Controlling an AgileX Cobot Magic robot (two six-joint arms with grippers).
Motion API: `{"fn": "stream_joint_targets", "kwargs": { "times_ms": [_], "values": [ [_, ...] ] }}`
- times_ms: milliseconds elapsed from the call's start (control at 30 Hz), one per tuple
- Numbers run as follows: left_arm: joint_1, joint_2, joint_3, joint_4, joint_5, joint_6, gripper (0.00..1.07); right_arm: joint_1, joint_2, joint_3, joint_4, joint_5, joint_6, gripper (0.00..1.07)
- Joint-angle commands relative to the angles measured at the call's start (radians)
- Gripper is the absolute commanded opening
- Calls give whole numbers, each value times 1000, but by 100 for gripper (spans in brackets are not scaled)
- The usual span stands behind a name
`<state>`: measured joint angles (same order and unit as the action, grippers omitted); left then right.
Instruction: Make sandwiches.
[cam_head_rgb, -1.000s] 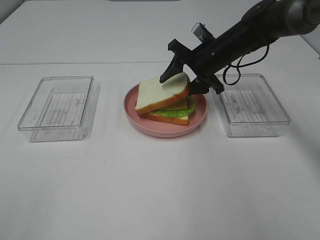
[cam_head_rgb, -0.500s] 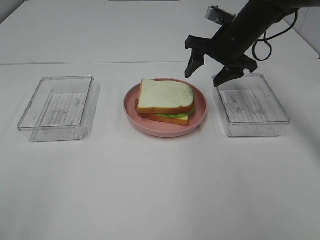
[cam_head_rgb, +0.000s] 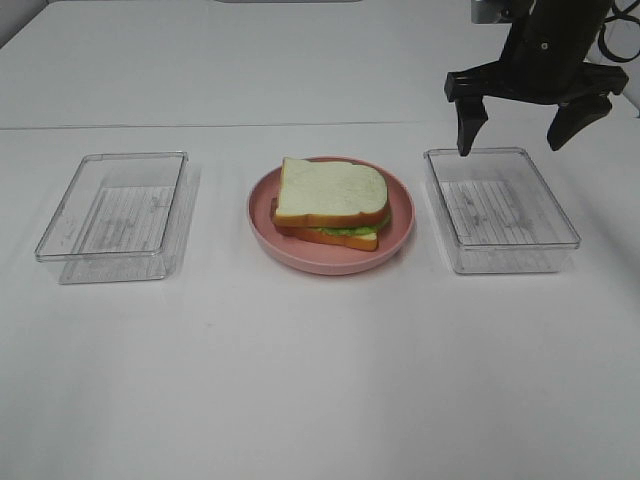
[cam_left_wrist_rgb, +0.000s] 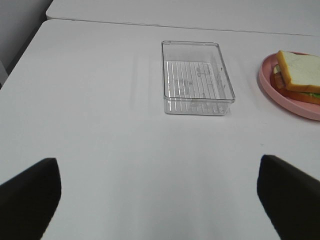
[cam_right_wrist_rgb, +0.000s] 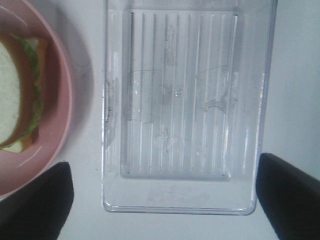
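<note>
A sandwich (cam_head_rgb: 330, 205) lies stacked on the round pink plate (cam_head_rgb: 400, 235) in the table's middle: white bread on top, green lettuce showing at the edge, a crusted slice underneath. It also shows in the left wrist view (cam_left_wrist_rgb: 298, 75) and the right wrist view (cam_right_wrist_rgb: 17, 97). My right gripper (cam_head_rgb: 515, 130) hangs open and empty above the far end of the right clear tray (cam_head_rgb: 500, 208), well apart from the sandwich. In the right wrist view the right gripper (cam_right_wrist_rgb: 165, 200) straddles that tray (cam_right_wrist_rgb: 180, 100). My left gripper (cam_left_wrist_rgb: 160, 195) is open and empty over bare table.
A second clear tray (cam_head_rgb: 115, 215) sits empty at the left, seen also in the left wrist view (cam_left_wrist_rgb: 196, 77). A seam runs across the table behind the trays. White tabletop stretches in front of the plate.
My right gripper let go of the top bread slice, which now lies flat on the stack. The gripper opened wider, rose and swung right to above the right tray.
</note>
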<state>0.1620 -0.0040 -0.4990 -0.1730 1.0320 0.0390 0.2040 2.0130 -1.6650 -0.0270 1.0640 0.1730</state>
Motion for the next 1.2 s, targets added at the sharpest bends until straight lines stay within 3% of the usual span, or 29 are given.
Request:
{"fn": "stream_joint_targets", "kwargs": {
  "times_ms": [33,200,833,1000,1167,1200],
  "values": [
    [4,-20,1,-11,-1,-3,100,-27,-11,-6,-22,13,-4,95],
    [4,-20,1,-11,-1,-3,100,-84,-11,-6,-20,52,-24,95],
    [4,-20,1,-11,-1,-3,100,-82,-54,12,-23,217,-31,94],
    [4,-20,1,-11,-1,-3,100,-82,-162,110,-19,206,-34,93],
    [4,-20,1,-11,-1,-3,100,-82,-383,303,-17,170,-26,93],
    [4,-20,1,-11,-1,-3,100,-82,-383,303,-17,170,-26,93]
  ]
}}
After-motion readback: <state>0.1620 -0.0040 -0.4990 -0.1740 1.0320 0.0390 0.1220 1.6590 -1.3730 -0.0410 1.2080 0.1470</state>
